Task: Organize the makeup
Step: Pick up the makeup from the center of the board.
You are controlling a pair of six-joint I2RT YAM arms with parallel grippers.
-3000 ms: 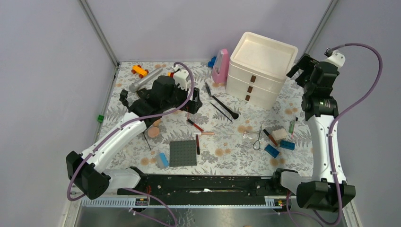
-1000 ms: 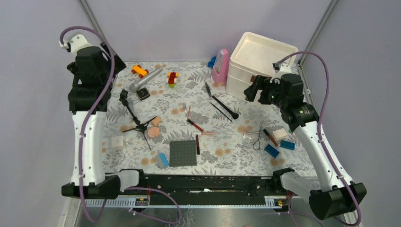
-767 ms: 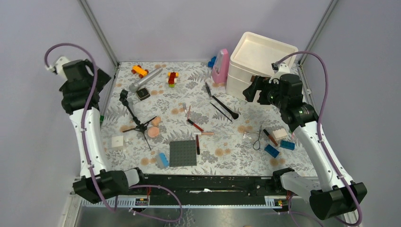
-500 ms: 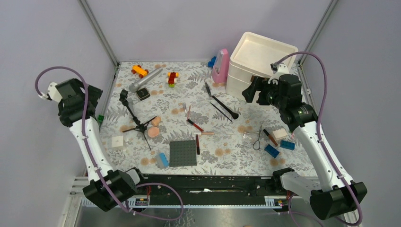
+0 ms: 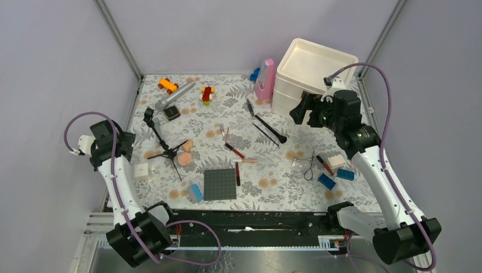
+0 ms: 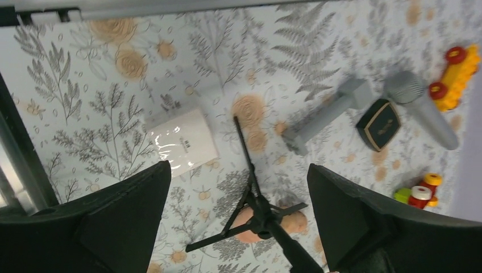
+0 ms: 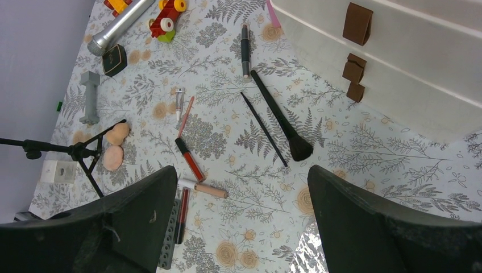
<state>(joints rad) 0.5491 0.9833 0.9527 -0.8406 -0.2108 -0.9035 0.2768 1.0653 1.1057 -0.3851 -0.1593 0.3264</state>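
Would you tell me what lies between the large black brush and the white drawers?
Nothing: only bare floral cloth separates the large black brush from the white drawers, clearest in the right wrist view.

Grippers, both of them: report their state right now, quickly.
Left gripper: open, holding nothing.
Right gripper: open, holding nothing.

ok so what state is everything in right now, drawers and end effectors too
white three-drawer plastic organiser: all drawers shut
its open top tray: empty
left end effector: open, holding nothing
right end effector: open, holding nothing
long black makeup brush: lying flat, not stored
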